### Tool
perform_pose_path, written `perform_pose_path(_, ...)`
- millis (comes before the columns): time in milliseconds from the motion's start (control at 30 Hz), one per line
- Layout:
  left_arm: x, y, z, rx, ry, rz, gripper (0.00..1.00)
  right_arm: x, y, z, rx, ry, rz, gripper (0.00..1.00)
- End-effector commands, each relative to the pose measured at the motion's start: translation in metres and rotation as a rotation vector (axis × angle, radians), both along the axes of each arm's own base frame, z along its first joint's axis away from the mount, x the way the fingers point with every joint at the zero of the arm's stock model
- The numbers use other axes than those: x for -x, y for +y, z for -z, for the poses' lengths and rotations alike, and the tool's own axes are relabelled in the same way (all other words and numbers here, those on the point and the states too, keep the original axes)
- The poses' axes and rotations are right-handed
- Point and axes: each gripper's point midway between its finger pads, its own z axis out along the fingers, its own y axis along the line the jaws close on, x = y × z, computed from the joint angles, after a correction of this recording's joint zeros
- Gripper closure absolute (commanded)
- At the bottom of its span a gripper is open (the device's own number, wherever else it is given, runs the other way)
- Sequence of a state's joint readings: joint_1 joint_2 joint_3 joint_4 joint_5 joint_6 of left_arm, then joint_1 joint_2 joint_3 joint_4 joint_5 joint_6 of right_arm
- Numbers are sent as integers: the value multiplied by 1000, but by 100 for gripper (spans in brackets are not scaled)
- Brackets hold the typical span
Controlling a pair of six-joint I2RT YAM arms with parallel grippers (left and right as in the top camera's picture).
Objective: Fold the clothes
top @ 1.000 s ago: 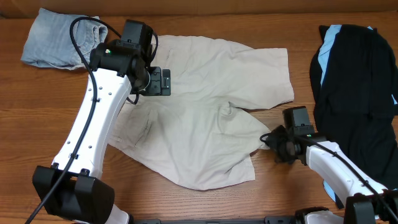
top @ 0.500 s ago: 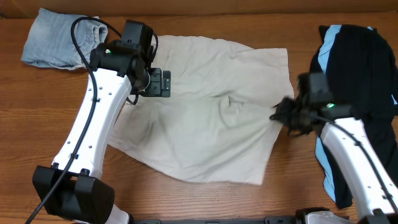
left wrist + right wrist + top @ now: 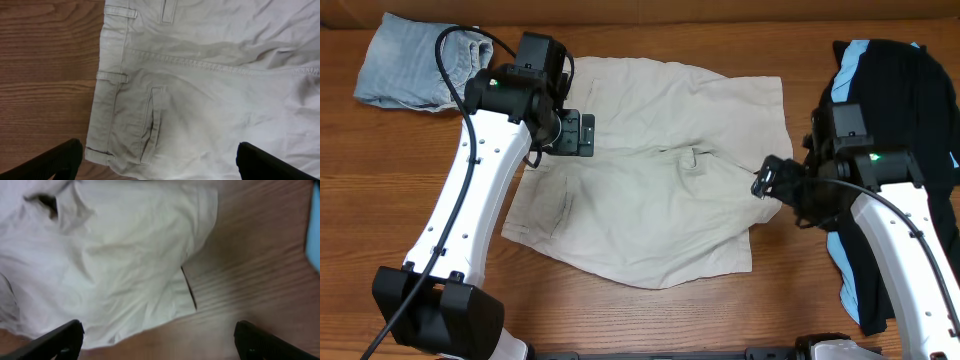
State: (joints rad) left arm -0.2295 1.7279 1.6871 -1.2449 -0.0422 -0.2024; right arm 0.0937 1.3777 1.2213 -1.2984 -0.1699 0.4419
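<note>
Pale beige shorts (image 3: 650, 200) lie spread across the middle of the table, waistband to the left. My left gripper (image 3: 584, 133) hovers open over the waistband; in the left wrist view the belt loops and a back pocket (image 3: 152, 122) lie under the left gripper (image 3: 157, 165). At the shorts' right leg edge my right gripper (image 3: 767, 181) is open with nothing in it. In the right wrist view the leg end (image 3: 150, 270) lies partly folded on the wood between the spread fingers of the right gripper (image 3: 160, 342).
A pile of black garments with light-blue panels (image 3: 895, 110) lies at the right, partly under my right arm. Faded light-blue denim shorts (image 3: 410, 65) sit bunched at the back left corner. Bare wood shows along the table's front edge (image 3: 650, 320).
My right gripper pulled the shorts' front-right leg to the right and back, leaving it partly folded, then let go and opened. The left arm has not moved.
</note>
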Motion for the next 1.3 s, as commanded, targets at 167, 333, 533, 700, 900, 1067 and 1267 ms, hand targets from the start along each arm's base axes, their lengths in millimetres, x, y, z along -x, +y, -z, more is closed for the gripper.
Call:
perform_pose_path(167, -1, 3, -2, -20, -18, 17, 0, 52, 27, 81, -55, 195, 87, 26)
perform_pose_path(333, -1, 4, -3, -24, -22, 20, 0, 64, 20, 126, -31, 206, 193, 33)
perform_pose_path(533, -5, 3, -4, -32, -39, 58, 0, 81, 22, 163, -69, 206, 233, 46)
perform_pose_path(700, -5, 3, -4, -32, -39, 58, 0, 80, 23, 162, -77, 200, 230, 88)
perform_pose_path(900, -6, 8, -4, -61, -43, 49, 0, 95, 1, 136, -11, 249, 345, 96)
perform_pose_path(1067, -3, 13, -2, -85, -31, 42, 0, 110, -1, 92, -42, 177, 347, 96)
perform_pose_path(1267, 4, 33, 3, -94, 18, -4, 0, 136, 0, 71, -78, 151, 347, 89)
